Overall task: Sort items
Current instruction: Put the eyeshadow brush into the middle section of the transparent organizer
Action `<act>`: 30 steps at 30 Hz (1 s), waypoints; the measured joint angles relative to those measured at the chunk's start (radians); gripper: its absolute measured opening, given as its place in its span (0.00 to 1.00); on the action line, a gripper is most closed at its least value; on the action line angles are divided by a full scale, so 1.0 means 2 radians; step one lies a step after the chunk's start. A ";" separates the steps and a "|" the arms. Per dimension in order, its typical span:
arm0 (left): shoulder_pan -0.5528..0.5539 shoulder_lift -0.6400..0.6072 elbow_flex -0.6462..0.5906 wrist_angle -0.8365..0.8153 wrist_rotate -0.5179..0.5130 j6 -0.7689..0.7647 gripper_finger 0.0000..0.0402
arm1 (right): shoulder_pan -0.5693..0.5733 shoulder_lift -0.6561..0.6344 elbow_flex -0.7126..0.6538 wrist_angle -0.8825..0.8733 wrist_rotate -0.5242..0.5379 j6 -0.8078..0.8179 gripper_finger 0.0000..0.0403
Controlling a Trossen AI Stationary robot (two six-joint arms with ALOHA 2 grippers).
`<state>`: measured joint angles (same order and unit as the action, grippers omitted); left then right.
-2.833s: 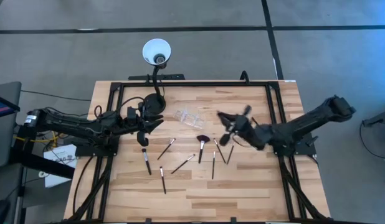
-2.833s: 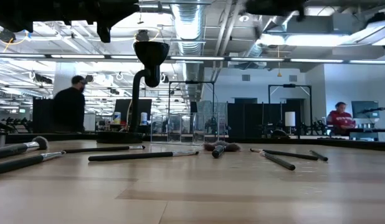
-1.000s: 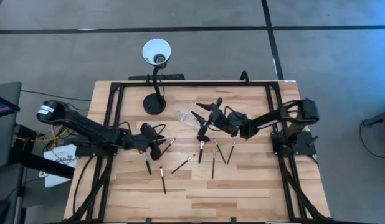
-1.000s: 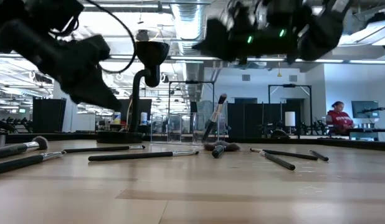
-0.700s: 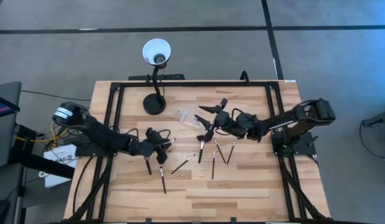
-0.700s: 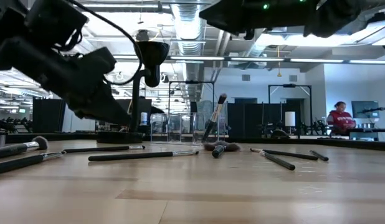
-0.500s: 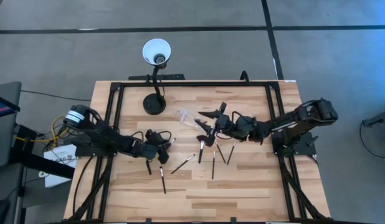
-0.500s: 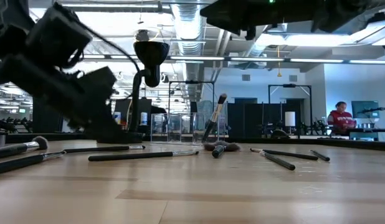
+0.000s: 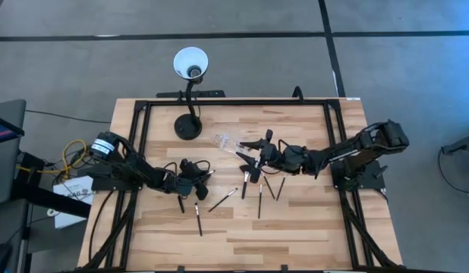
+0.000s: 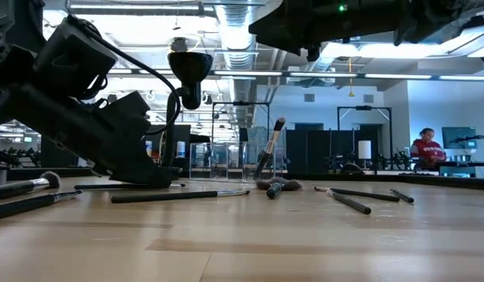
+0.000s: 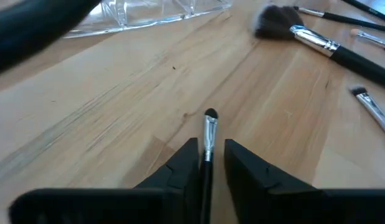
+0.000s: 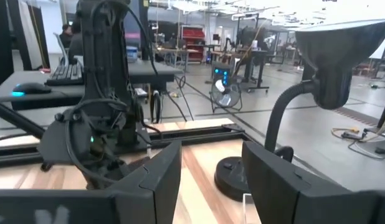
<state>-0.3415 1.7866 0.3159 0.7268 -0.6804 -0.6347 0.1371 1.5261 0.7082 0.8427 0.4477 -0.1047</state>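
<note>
Several slim makeup brushes lie on the wooden table point(image 9: 295, 227), among them a fan-headed one point(image 11: 276, 22). My left gripper point(image 9: 196, 176) is low at the table's left, closing. Its fingers point(image 11: 242, 165) stand on either side of a small brush point(image 11: 209, 134) that lies flat. One brush point(image 10: 270, 147) stands tilted, tip up, at the clear plastic holder point(image 10: 226, 160). My right gripper point(image 9: 250, 150) hovers level above the table's middle, open, with nothing between its fingers point(image 12: 211, 168). My left gripper straddles the small brush's handle point(image 11: 207, 163), coming slanting down from the table's left, with its fingers lying along the brush. The brush lies on the table. Whether a finger touches the handle, I cannot tell.
A black gooseneck lamp point(image 9: 190, 64) stands with its base point(image 9: 187, 127) at the far left. Black frame rails point(image 9: 234, 102) run along the table's far and side edges. Bare wood lies toward the near edge. People are in the room behind point(image 10: 426, 149).
My left gripper has come down to the table and now sits low over the small brush at the left. My right gripper has come down a little above the tilted brush, which stays standing at the clear holder.
</note>
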 joint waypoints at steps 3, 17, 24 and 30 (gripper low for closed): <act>0.000 0.000 -0.001 -0.001 0.000 0.000 0.06 | 0.000 0.000 0.000 -0.001 0.000 0.000 0.39; -0.007 -0.161 -0.001 0.014 0.014 0.123 0.03 | -0.005 0.000 0.000 -0.043 -0.106 0.071 0.36; -0.038 -0.295 -0.001 0.023 -0.027 0.379 0.03 | -0.011 0.004 0.001 -0.037 -0.104 0.162 0.34; -0.042 -0.312 -0.001 0.025 -0.070 0.459 0.03 | -0.011 0.068 0.043 -0.040 -0.107 0.162 0.33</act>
<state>-0.4248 1.1626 0.3141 0.7773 -0.8197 0.2835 0.1146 1.6628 0.7944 0.7633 0.2346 0.2191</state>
